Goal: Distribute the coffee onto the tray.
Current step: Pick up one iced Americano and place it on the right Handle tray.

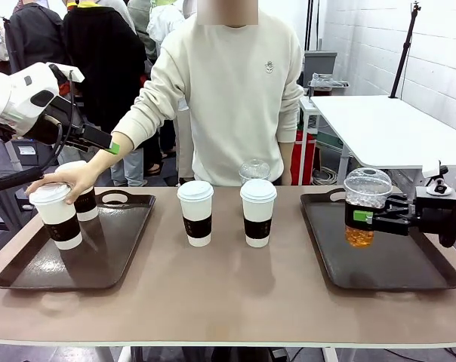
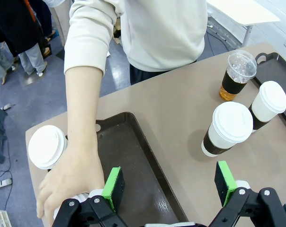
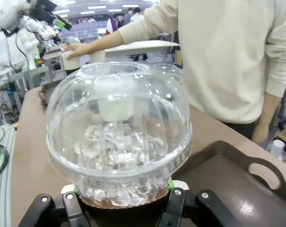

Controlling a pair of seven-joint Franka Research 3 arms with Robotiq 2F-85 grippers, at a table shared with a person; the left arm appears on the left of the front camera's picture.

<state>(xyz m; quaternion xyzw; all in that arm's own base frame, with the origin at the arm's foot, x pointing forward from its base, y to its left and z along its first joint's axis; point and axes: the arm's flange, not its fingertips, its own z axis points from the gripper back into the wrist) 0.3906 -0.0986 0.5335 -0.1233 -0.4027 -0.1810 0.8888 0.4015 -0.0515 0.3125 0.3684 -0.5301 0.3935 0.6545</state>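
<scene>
One dome-lidded cup (image 1: 368, 197) between right fingers (image 1: 358, 216)

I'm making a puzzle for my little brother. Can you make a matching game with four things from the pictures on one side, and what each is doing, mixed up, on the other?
Things:
1. left gripper
2. right gripper
3. person's hand
4. two middle paper cups

States:
A. standing on the table between the left tray and right tray
B. open, holding nothing
C. on a paper cup on the left tray
D. shut on a clear dome-lidded cup

Pairs: 1-B, 2-D, 3-C, 4-A
</scene>
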